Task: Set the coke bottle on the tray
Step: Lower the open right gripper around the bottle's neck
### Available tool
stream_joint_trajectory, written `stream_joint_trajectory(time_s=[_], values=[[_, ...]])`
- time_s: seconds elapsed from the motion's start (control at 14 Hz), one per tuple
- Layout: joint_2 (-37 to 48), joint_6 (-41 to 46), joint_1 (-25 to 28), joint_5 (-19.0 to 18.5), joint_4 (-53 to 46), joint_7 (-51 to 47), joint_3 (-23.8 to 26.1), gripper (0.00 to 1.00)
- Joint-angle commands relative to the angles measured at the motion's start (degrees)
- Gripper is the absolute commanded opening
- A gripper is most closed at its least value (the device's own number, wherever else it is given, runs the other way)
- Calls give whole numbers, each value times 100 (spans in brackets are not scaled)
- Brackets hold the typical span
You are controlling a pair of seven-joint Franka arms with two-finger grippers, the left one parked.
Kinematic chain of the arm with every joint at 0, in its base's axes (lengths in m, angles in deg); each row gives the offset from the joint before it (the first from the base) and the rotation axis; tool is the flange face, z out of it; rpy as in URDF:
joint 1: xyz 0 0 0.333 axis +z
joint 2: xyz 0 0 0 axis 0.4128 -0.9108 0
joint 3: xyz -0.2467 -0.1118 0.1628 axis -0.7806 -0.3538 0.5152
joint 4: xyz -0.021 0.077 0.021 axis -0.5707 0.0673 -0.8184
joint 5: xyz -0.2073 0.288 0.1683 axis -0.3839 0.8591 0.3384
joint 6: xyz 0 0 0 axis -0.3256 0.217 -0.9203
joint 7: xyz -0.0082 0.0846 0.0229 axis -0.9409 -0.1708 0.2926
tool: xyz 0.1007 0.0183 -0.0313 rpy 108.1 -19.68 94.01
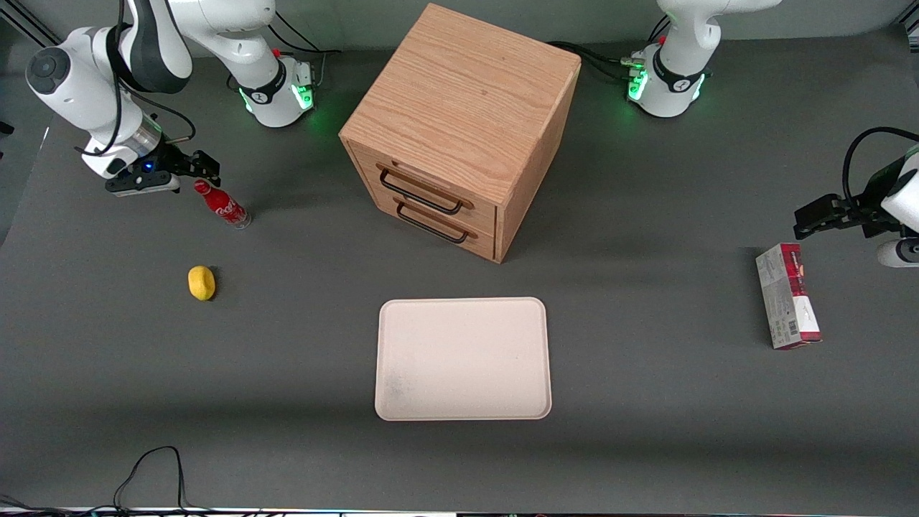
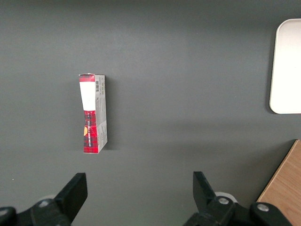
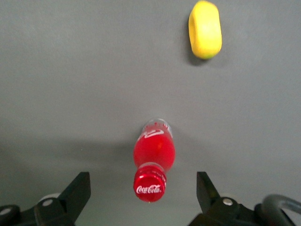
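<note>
The coke bottle (image 1: 223,205) is small and red with a white script logo. It stands upright on the grey table toward the working arm's end. In the right wrist view I look down on its red cap (image 3: 150,183). My right gripper (image 1: 203,168) hangs just above the bottle, open and empty. In the right wrist view the gripper (image 3: 142,194) has one finger on each side of the cap, well apart from it. The cream tray (image 1: 463,359) lies flat and bare, nearer to the front camera than the cabinet, and one end shows in the left wrist view (image 2: 287,66).
A yellow lemon (image 1: 202,282) lies nearer the front camera than the bottle and also shows in the right wrist view (image 3: 205,29). A wooden drawer cabinet (image 1: 459,129) stands mid-table. A red-and-grey carton (image 1: 787,305) lies toward the parked arm's end.
</note>
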Motion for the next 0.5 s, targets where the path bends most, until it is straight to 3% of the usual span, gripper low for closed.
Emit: stream_joint_trajectory(time_s=[0.0,0.43], values=[[229,-142,45,-81,207,140,-117,100],[-271,-590,45,-98,207,149,-117,100]])
